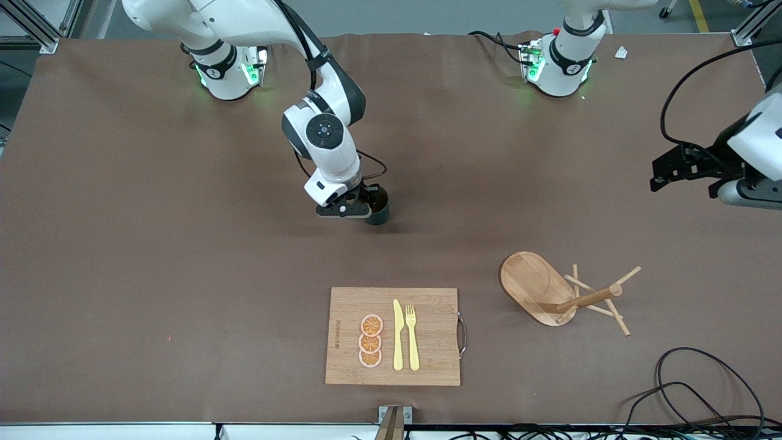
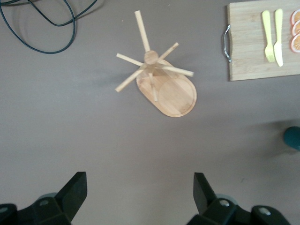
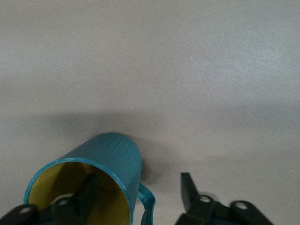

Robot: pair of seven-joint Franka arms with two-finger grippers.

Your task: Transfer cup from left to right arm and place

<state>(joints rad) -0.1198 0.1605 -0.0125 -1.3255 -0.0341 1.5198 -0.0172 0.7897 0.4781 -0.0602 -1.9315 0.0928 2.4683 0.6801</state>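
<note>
right claw (image 3: 140, 197) straddling the rim wall of the cup (image 3: 101, 176), not yet clamped; rigid, light, glossy, so grip the wall. left claw (image 2: 140, 197) open, waiting.

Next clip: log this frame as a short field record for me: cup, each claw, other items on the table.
cup: teal cup with yellow inside, upright on the brown table, mid-table, farther from the front camera than the cutting board
right claw: right claw down at the cup, one finger inside the rim, the other outside by the handle, not clamped
left claw: left claw open, holding nothing, waiting above the left arm's end of the table
rack: wooden peg rack beside the board
on board: yellow knife, yellow fork, three orange slices
</note>
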